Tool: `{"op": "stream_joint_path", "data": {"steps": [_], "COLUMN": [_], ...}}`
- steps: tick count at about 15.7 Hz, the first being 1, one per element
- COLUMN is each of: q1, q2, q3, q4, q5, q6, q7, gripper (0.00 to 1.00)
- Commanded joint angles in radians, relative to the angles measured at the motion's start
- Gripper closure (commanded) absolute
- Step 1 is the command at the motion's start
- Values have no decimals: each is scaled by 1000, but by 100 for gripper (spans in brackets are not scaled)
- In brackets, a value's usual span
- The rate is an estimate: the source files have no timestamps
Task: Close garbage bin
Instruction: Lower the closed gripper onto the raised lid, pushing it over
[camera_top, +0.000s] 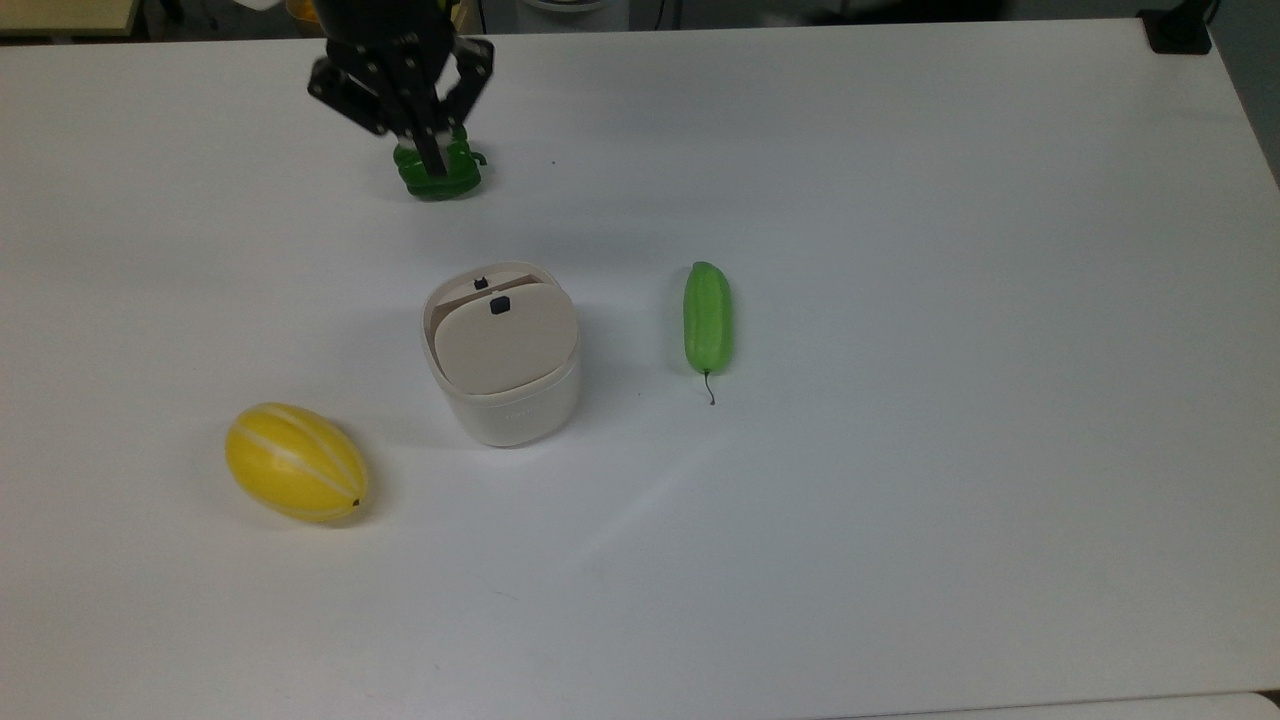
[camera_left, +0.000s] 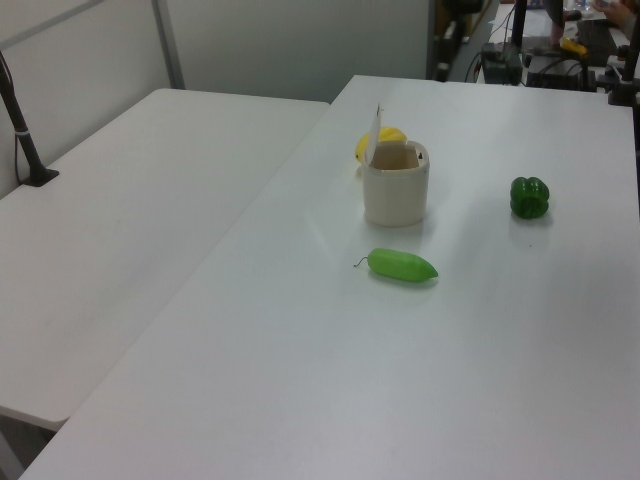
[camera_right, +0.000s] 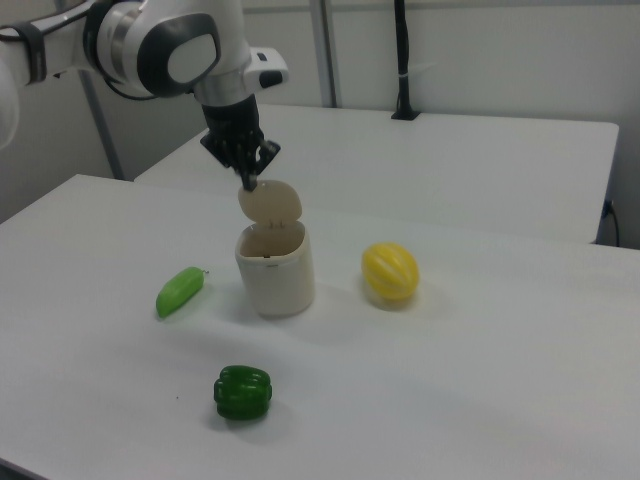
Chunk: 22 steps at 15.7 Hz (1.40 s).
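The garbage bin (camera_top: 512, 410) is a cream-white tub near the table's middle, with its beige lid (camera_top: 506, 338) standing open and a black square mark near the lid's free edge. From the left view the bin (camera_left: 396, 195) shows its open mouth, the lid (camera_left: 375, 134) upright at its left side. My gripper (camera_right: 248, 182) hangs shut with nothing in it, tips pointing down, just above and to the right view's left of the raised lid (camera_right: 271, 201). The top view puts the gripper (camera_top: 433, 165) near the upper edge, overlapping the green pepper.
A green pepper (camera_top: 442, 180), a light green cucumber (camera_top: 707, 317) and a yellow melon (camera_top: 296, 462) lie around the bin on the white table (camera_top: 900, 450). A second white table (camera_left: 130, 200) stands alongside.
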Motion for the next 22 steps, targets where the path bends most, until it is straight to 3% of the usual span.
{"op": "stream_joint_path", "data": {"steps": [1, 4, 8, 10, 15, 19, 22], "q1": [55, 80, 105, 103, 98, 98, 98], "q2": [54, 117, 190, 189, 164, 163, 172], "q3": [-7, -7, -8, -8, -25, -59, -65], "q4": [9, 37, 75, 69, 67, 54, -8], "q5": [19, 71, 64, 67, 64, 64, 46], "q6": [230, 408, 447, 419, 169, 99, 100], "q7": [-29, -34, -44, -76, -132, -118, -124], "gripper": [100, 100, 100, 100, 100, 100, 100]}}
